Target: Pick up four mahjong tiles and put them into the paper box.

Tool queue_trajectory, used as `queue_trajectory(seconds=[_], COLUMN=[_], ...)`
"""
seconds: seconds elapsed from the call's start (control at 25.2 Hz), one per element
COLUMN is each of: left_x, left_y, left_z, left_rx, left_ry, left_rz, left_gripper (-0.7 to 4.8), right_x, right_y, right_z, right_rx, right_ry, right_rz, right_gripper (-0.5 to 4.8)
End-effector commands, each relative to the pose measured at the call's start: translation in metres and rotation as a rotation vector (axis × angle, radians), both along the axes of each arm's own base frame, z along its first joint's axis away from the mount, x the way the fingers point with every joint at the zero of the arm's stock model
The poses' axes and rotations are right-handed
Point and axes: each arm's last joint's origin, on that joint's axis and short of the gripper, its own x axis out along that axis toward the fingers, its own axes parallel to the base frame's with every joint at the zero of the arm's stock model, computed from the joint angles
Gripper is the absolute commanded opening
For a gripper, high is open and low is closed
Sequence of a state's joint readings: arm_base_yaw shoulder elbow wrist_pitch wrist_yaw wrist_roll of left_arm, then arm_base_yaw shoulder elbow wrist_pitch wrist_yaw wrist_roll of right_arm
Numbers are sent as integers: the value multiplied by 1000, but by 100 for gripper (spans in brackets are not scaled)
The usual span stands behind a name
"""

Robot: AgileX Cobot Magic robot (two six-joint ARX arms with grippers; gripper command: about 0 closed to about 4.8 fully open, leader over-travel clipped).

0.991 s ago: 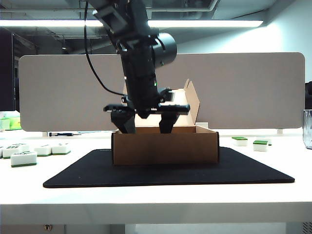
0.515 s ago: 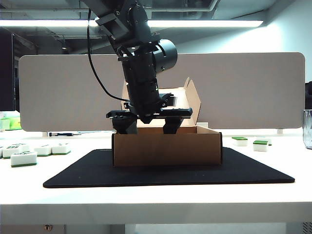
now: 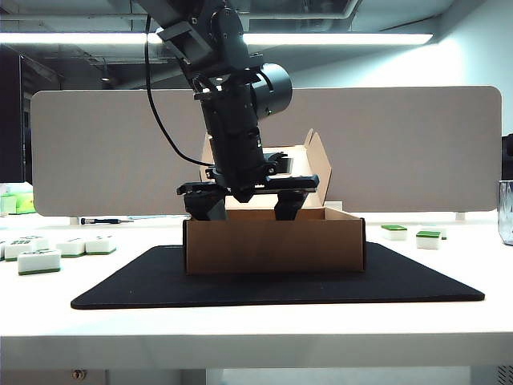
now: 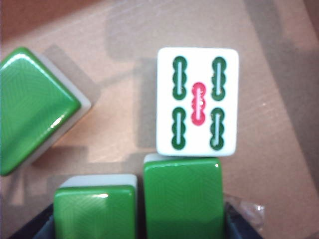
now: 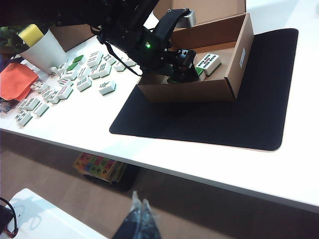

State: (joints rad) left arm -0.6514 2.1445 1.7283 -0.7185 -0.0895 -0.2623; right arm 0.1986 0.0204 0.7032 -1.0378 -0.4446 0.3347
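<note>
The box (image 3: 272, 245) was brown corrugated card, low and rectangular, its lid up behind, on a black mat (image 3: 401, 281). On its pale floor lay four chunky tiles (image 4: 197, 102): one face up with red and green marks, three showing glossy green backs. The left gripper (image 3: 248, 210) hung inside the box, jaws spread wide, gripping nothing, two green-backed tiles between its fingers. The right gripper (image 5: 139, 219) sat well above table height, fingers together, empty. More tiles (image 5: 60, 84) lay scattered on the white table (image 3: 240, 329).
</note>
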Motion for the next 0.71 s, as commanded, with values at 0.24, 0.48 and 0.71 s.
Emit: queue_trajectory(seconds=[0.24, 0.48, 0.71], left_x=[1, -4, -19], left_y=[-2, 2, 18], left_z=[29, 99, 152], left_rx=[-12, 3, 79], left_ry=[-6, 3, 2], left_rz=[-5, -7, -124], left_gripper=[407, 391, 162], right_x=[0, 0, 0], right_y=[0, 0, 0], right_z=[2, 2, 2], right_rx=[0, 0, 0], right_ry=[-15, -14, -15], right_rz=[0, 0, 0], right_gripper=[-1, -1, -1])
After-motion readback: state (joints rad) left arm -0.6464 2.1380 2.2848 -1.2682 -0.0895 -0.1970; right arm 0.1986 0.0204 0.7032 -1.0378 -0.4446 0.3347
